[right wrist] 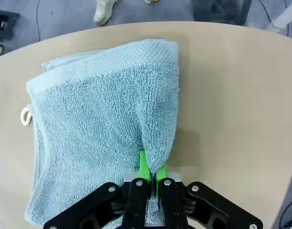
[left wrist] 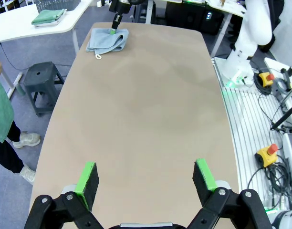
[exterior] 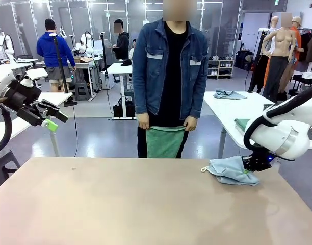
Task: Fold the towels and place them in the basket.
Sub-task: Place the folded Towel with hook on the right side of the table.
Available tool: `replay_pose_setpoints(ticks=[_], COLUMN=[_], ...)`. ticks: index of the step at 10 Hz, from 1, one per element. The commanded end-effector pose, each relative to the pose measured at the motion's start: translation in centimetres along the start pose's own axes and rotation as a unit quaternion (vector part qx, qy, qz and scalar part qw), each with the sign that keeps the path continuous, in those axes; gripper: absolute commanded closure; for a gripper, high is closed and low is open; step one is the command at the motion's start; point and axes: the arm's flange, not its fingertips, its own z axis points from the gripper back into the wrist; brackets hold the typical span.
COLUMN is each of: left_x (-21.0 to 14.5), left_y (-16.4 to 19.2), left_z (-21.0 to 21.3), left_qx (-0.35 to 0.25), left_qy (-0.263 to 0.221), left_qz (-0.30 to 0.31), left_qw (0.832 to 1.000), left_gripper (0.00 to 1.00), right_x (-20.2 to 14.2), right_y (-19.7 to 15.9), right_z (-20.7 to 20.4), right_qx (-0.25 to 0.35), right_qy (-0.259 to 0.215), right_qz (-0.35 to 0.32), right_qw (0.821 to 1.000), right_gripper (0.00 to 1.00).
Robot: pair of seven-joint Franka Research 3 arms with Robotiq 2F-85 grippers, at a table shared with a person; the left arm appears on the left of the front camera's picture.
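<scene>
Pinching a raised fold of the light blue towel (right wrist: 103,124), the right gripper (right wrist: 148,167) is seen clenched, its green pads (right wrist: 143,164) pressed together with terry cloth between them. The towel is bunched in loose layers on the tan table (exterior: 120,204), near the robot's right-hand edge and towards the far side. Its white corner loop (exterior: 203,169) is laid flat on the tabletop, on the side away from the gripper. The left gripper (left wrist: 146,174) is held released, jaws spread wide and empty, raised off the opposite end of the table; bare tabletop is seen between it and the blue towel. A green towel (exterior: 164,142) is held hanging by both hands of a person (exterior: 170,66) in a denim jacket, who is stood at the table's far edge, apart from the blue towel. Beyond the right arm a white side table (exterior: 232,109) is seen, on which a folded green cloth (left wrist: 49,16) and a crumpled blue-grey one (exterior: 228,94) are laid. A grey stool (left wrist: 41,76) is placed on the floor beside the main table, near the side table.
</scene>
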Motion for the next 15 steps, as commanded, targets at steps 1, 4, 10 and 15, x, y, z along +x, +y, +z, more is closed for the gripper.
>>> replay_pose_setpoints(ticks=[1, 4, 10, 15], left_x=[0.0, 0.0, 0.0, 0.0], left_y=[-0.1, -0.1, -0.1, -0.1], left_z=[0.0, 0.0, 0.0, 0.0], left_qx=[0.000, 0.000, 0.000, 0.000], left_qy=[0.000, 0.000, 0.000, 0.000], left_qz=[0.000, 0.000, 0.000, 0.000], left_qw=[1.000, 1.000, 1.000, 1.000], left_gripper=[0.00, 0.00, 0.00, 0.00], right_x=[-2.7, -2.3, -2.1, -6.9], right_y=[-5.3, -5.2, -3.9, 3.6], right_z=[-3.8, -2.8, 9.2, 24.8], right_qx=[-0.028, -0.020, -0.004, 0.030], right_qy=[0.040, 0.033, -0.014, -0.052], right_qz=[0.028, 0.029, 0.009, -0.009], right_qw=[0.998, 0.999, 1.000, 0.998], right_gripper=[0.95, 0.62, 0.15, 0.15])
